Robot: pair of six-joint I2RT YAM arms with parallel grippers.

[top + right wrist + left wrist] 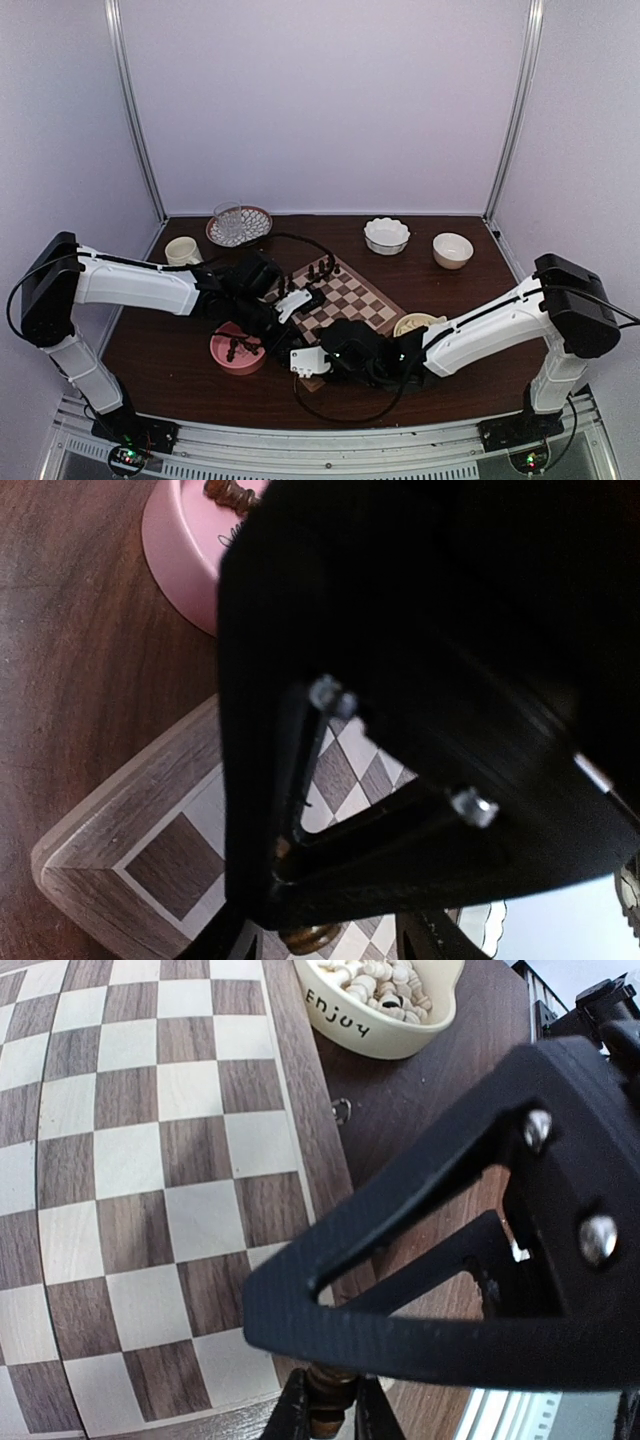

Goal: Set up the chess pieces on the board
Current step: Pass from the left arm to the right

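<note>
The board (352, 296) lies angled at the table's middle, with several dark chess pieces (321, 270) standing along its far-left edge. Over the board's left side, my left gripper (308, 298) (333, 1416) is shut on a dark brown piece (331, 1407), just off the board's (140, 1160) border. My right gripper (303, 362) (330, 946) hovers over the near corner of the board (170, 865). Its fingers (232, 948) stand apart around a brown piece (309, 938), with a gap on the right side.
A pink bowl (237, 349) (185, 550) holding dark pieces sits left of the board. To the board's right is a cream bowl (415, 323) (385, 1015) of white pieces. A cup (182, 250), a glass on a plate (238, 224) and two white bowls (386, 235) stand at the back.
</note>
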